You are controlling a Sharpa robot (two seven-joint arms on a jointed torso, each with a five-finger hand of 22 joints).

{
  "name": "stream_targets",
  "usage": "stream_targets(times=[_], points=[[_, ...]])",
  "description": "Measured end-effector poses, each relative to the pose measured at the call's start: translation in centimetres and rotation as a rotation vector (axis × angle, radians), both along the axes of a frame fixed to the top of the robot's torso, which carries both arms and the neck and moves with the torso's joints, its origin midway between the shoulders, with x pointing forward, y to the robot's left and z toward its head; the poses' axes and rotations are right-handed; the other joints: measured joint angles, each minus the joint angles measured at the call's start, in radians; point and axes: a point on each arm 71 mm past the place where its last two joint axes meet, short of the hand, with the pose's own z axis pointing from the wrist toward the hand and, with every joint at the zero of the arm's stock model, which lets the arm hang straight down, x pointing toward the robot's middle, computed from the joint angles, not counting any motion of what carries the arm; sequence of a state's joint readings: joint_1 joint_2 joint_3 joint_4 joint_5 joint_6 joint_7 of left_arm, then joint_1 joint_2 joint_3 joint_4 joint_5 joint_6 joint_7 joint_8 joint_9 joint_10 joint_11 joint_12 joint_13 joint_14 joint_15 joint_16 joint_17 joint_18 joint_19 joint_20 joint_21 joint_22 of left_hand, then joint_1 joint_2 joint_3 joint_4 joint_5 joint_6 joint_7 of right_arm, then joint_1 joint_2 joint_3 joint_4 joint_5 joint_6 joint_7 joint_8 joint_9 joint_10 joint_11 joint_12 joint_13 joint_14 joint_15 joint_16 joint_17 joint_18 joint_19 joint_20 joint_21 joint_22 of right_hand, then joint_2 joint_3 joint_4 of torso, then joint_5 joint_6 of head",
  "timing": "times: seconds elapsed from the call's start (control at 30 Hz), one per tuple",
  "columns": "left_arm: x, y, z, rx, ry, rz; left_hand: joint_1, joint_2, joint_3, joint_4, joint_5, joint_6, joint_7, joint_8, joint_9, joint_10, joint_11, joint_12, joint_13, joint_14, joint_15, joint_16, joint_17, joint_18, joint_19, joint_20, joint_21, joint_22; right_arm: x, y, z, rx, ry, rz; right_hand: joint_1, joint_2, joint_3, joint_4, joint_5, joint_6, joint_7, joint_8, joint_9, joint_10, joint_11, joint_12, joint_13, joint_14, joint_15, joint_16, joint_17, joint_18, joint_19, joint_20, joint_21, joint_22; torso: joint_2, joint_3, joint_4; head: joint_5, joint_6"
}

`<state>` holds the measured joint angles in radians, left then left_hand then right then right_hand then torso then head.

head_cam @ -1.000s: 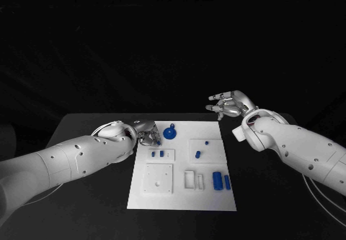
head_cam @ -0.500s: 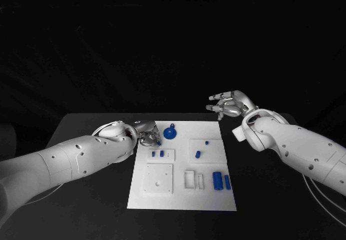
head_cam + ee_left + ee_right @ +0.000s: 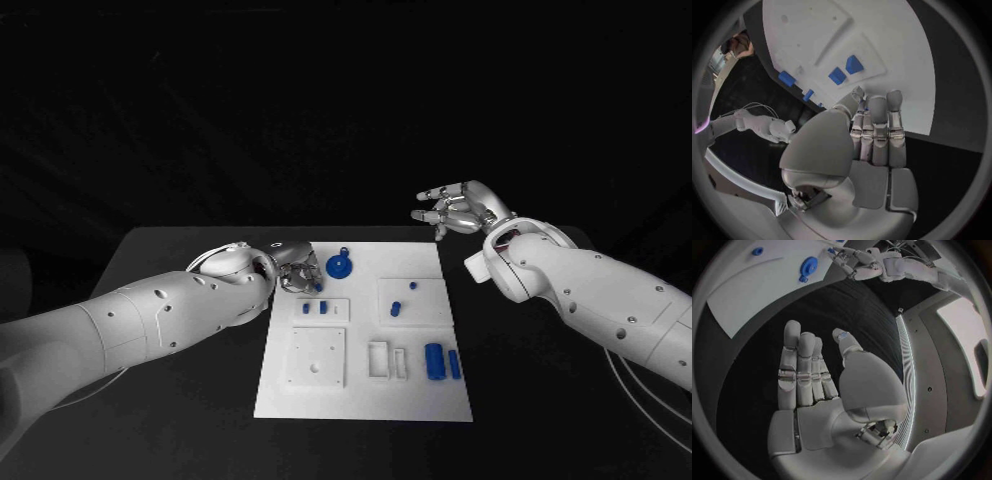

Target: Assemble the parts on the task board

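Left hand [image 3: 296,268] hovered at the board's [image 3: 361,400] far-left corner, fingers bunched — grip unclear, probably seating a part; right hand [image 3: 459,210] waited spread, released, beyond the desk [image 3: 173,400].

Matt white task board [image 3: 361,400]; glossy blue plastic parts [image 3: 434,360]; matt black table [image 3: 188,420]; hands [image 3: 459,208] looked satin silver metal.
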<state>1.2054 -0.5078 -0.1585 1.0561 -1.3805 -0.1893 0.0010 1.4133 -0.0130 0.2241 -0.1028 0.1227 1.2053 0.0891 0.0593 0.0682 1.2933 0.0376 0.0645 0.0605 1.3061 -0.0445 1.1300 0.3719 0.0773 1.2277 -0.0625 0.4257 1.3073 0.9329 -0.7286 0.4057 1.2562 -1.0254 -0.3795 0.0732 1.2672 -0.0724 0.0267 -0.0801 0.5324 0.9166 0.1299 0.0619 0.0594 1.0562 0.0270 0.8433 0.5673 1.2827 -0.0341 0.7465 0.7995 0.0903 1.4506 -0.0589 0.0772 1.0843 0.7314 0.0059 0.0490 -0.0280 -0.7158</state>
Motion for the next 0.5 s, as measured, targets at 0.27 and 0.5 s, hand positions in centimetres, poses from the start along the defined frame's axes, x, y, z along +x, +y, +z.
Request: stream_targets(times=[0.27, 0.5], points=[[0.02, -0.16, -0.09, 0.002, 0.000, 0.000, 0.000, 0.000, 0.000, 0.000, 0.000, -0.001, 0.000, 0.002, 0.000, 0.000, 0.000, 0.000, 0.000, 0.000, 0.000, 0.000, 0.000, 0.000, 0.000, 0.000, 0.000, 0.001, 0.00, 0.02, -0.01, 0.000, 0.001, 0.000, 0.000, 0.000, 0.000, 0.000, 0.000, 0.000, 0.000, 0.000, 0.000, 0.000, 0.000, 0.000, 0.000, 0.000, 0.000, 0.000, 0.000, 0.000, 0.000, 0.000, 0.000, 0.000, 0.000, 0.0000, 0.0000, 0.000, 0.000], [0.06, -0.23, -0.12, 0.005, 0.003, 0.001, 0.000, 0.000, -0.003, -0.003, 0.000, -0.002, 0.001, 0.002, 0.000, 0.000, 0.000, 0.000, 0.000, 0.000, 0.000, 0.000, 0.000, 0.000, 0.000, 0.000, 0.000, 0.001, 0.01, 0.01, -0.01, 0.000, 0.001, 0.000, 0.000, 0.000, 0.000, 0.000, 0.000, 0.000, 0.000, 0.000, 0.000, 0.000, 0.000, 0.000, 0.000, 0.000, 0.000, 0.000, 0.000, 0.000, 0.000, 0.000, 0.000, 0.000, 0.000, 0.0000, 0.0004, -0.001, 0.000]])
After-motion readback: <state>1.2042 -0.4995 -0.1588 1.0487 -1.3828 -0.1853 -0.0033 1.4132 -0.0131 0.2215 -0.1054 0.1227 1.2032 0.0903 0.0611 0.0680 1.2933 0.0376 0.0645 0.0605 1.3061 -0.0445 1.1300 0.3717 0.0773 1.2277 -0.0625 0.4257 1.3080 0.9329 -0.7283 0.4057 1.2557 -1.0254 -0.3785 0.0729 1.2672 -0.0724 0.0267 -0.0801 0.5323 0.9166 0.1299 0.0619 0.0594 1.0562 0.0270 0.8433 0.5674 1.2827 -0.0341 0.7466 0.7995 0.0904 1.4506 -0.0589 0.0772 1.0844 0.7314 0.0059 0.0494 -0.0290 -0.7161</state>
